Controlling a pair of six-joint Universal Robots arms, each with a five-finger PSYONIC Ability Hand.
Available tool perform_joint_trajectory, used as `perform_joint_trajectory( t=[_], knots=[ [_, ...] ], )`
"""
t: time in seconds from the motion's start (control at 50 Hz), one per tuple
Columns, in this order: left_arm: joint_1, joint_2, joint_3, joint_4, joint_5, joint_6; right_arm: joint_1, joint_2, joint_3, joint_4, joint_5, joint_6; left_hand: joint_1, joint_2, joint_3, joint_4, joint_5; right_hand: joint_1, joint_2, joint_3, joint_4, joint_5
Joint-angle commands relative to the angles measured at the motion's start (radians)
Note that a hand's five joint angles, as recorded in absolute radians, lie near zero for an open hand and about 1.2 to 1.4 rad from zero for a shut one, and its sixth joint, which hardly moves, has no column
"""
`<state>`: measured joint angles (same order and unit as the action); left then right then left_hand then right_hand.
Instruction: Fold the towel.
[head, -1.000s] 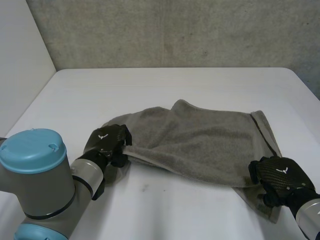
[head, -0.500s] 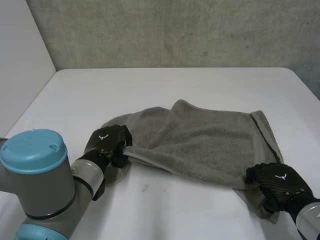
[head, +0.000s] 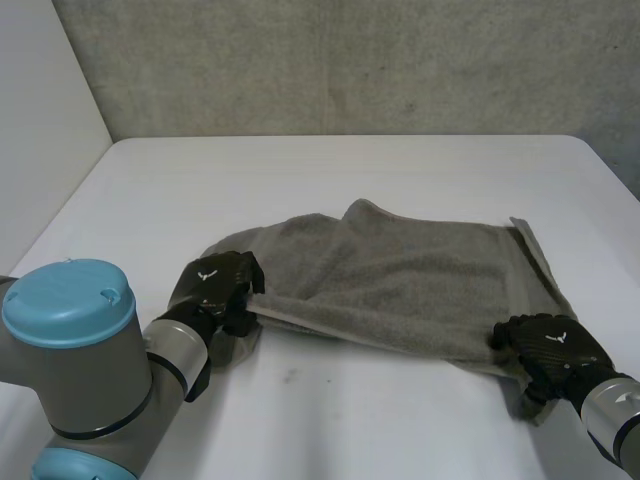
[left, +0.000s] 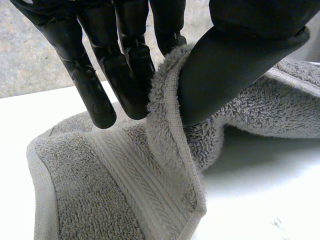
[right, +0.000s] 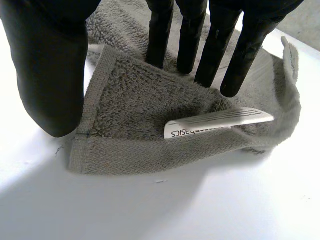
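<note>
The left arm (head: 95, 365) was grey, capped light-blue; the left hand (head: 210, 283) and right hand (head: 550, 345) were black with white emblems.

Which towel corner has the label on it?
The towel corner under the right hand: a white printed label lies on it. The corner at the left hand has only a plain woven band.

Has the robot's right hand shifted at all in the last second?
Yes. The right hand has edged slightly toward the left hand, away from the table's right edge.
</note>
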<state>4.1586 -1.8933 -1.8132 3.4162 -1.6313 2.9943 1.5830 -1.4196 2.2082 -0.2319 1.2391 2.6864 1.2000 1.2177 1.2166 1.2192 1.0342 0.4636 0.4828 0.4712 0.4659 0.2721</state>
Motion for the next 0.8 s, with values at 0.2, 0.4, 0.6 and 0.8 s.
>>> perform_joint_trajectory(
  t=[0.2,0.4,0.6,0.8],
  knots=[
    [0.0,-0.006,0.0,0.0,-0.001,0.0,-0.002,0.019,-0.028,-0.092,0.005,0.003,0.196,0.179,0.18,0.177,0.188,0.358,0.339,0.351,0.356,0.375],
    [0.0,-0.007,0.0,0.0,0.001,0.0,-0.046,-0.022,-0.091,-0.099,0.033,0.006,0.196,0.179,0.18,0.177,0.188,0.933,0.913,0.925,0.93,0.95],
    [-0.003,-0.046,0.0,0.028,0.001,0.005,-0.162,-0.056,-0.136,-0.103,0.017,0.02,0.196,0.179,0.18,0.177,0.188,0.933,0.913,0.925,0.93,0.95],
    [-0.011,-0.113,0.005,0.04,0.002,0.106,-0.206,-0.022,-0.122,-0.103,-0.081,0.07,-0.451,-0.469,-0.468,-0.471,-0.46,0.933,0.913,0.925,0.93,0.95]
  ],
)
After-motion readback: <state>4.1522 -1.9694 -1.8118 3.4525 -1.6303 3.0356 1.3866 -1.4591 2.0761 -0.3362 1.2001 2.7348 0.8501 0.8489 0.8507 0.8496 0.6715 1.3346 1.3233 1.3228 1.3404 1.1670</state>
